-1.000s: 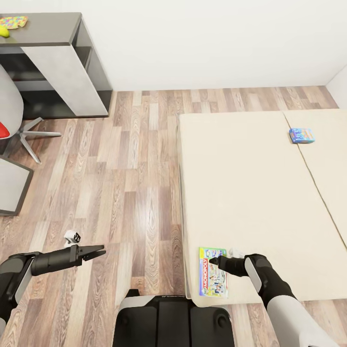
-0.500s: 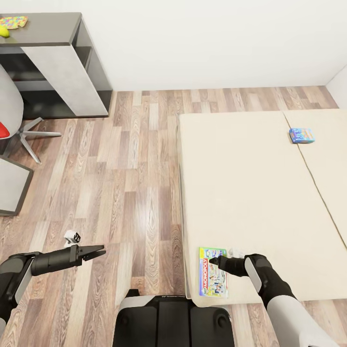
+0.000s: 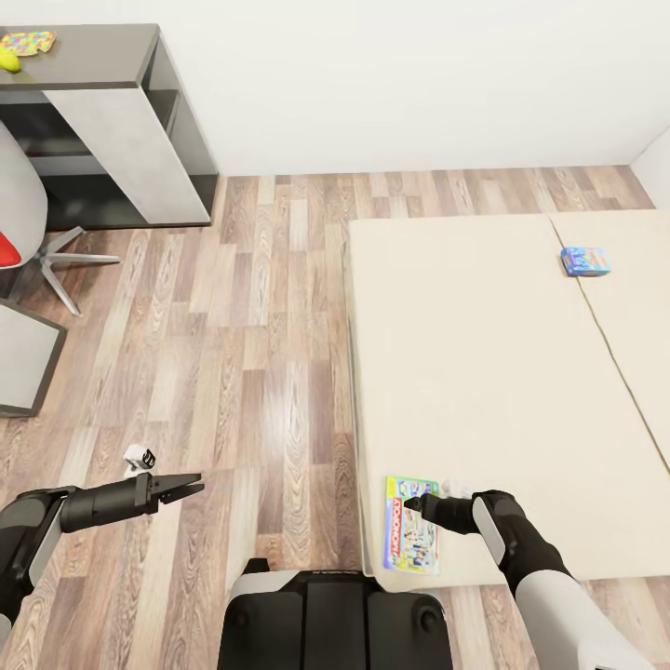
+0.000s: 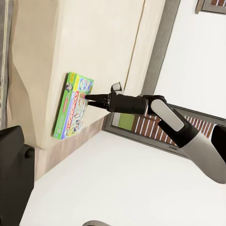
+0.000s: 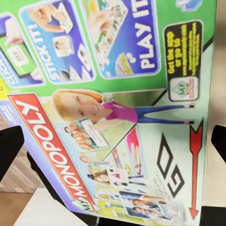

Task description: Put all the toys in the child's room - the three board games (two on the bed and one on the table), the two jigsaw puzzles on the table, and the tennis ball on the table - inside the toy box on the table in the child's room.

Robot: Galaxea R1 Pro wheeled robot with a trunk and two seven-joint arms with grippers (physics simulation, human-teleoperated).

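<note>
right gripper over monopoly box on bed – fingers apart, left gripper over floor – fingers apart

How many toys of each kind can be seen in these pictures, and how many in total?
Flat printed board game boxes: 2, the green-white Monopoly box near the bed's near corner and the small blue box farther up the cream bed.
Bright multicoloured jigsaw sheets: 1, on the dark table.
Small yellow-green tennis balls: 1, partly cut off.
Total: 4.

bare bed cover open around Monopoly box, plank floor clear leftward
</note>
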